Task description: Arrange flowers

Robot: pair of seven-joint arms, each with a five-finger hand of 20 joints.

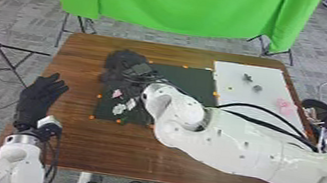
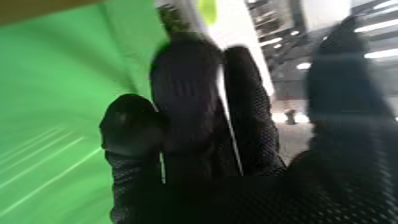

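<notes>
Just beside right hand (image 1: 124,65), pale flowers (image 1: 119,109)

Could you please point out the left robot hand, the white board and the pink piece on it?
Left robot hand (image 1: 40,97): head view, middle of the glove.
White board (image 1: 236,79): head view, bare upper-left part.
Pink piece (image 1: 284,105): head view, its middle.

Support: brown wooden table (image 1: 117,149). A black mat (image 1: 195,79) lies on its far half, left of a white sheet (image 1: 232,83) that occupies the far right and runs close to the table's right edge. Small orange marks (image 1: 92,117) dot the surface along the mat's borders, including its near-left corner.
</notes>
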